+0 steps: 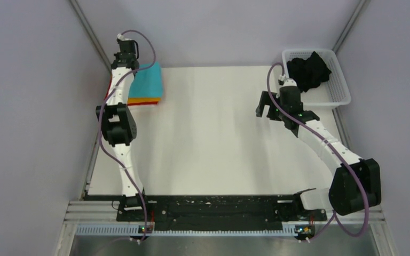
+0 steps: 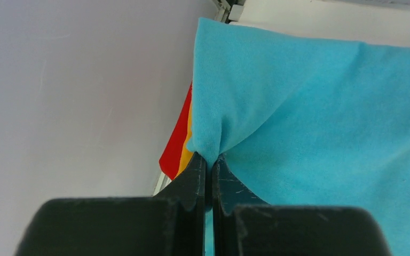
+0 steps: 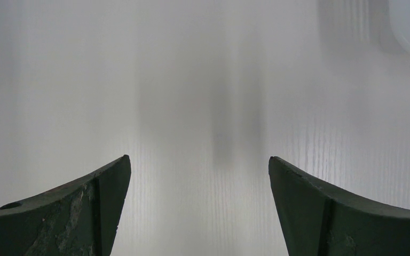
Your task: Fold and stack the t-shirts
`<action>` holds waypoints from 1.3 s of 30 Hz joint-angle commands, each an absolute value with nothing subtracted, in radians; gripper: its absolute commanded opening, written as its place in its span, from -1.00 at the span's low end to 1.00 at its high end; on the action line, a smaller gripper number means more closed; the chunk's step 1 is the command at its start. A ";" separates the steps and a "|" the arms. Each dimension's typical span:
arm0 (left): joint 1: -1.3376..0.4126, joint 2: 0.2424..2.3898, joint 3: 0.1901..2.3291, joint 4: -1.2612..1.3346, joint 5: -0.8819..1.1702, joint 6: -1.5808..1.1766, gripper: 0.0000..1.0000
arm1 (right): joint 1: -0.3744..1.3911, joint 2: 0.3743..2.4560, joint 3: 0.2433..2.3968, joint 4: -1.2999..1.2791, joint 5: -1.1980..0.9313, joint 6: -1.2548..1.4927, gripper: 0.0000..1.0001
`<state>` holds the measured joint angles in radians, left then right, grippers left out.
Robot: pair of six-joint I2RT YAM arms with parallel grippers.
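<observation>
The smooth white table [image 1: 219,138] carries a rectangular white mesh basket [image 1: 343,92] at its far right corner, with the black t-shirt [image 1: 309,69] crumpled inside. At the far left corner the turquoise t-shirt [image 2: 320,106], a soft fine knit, lies folded square on top of the orange t-shirt [image 2: 184,153] and the red t-shirt [image 2: 175,143], which show only as thin edges. The left gripper [image 2: 209,159] has its jaws pinched tight on a turquoise fold, while the right gripper [image 3: 199,160] hangs spread wide over bare tabletop.

White table [image 1: 219,149], pale grey walls [image 1: 26,106], metal corner posts [image 1: 87,26], even light
</observation>
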<state>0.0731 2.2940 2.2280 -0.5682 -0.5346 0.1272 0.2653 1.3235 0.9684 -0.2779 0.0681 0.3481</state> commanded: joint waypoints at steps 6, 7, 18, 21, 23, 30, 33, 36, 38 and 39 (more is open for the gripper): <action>0.100 2.311 2.226 -0.458 -0.563 0.204 -1.00 | 0.255 1.351 1.019 -0.302 0.100 0.340 0.97; 0.103 2.315 2.226 -0.454 -0.562 0.209 -1.00 | 0.253 1.352 1.022 -0.304 0.102 0.341 0.97; 0.116 2.330 2.250 -0.446 -0.650 0.168 0.91 | 0.253 1.371 1.038 -0.308 0.107 0.348 0.97; 0.117 2.295 2.249 -0.469 -0.630 0.105 0.97 | 0.255 1.370 1.043 -0.307 0.104 0.350 0.97; 0.117 2.262 2.242 -0.492 -0.587 0.051 0.97 | 0.254 1.366 1.044 -0.305 0.104 0.351 0.97; 0.104 2.088 2.114 -0.557 -0.339 -0.165 0.98 | 0.254 1.318 1.017 -0.298 0.128 0.362 0.97; 0.090 1.946 1.959 -0.536 -0.220 -0.239 0.97 | 0.254 1.277 0.982 -0.296 0.153 0.368 0.97; 0.079 1.745 1.683 -0.461 -0.087 -0.351 0.98 | 0.254 1.225 0.926 -0.282 0.145 0.386 0.98; 0.060 1.582 1.447 -0.367 -0.030 -0.422 0.98 | 0.253 1.186 0.873 -0.268 0.141 0.403 0.98; 0.041 1.468 1.317 -0.313 -0.018 -0.450 0.97 | 0.253 1.166 0.848 -0.264 0.145 0.408 0.97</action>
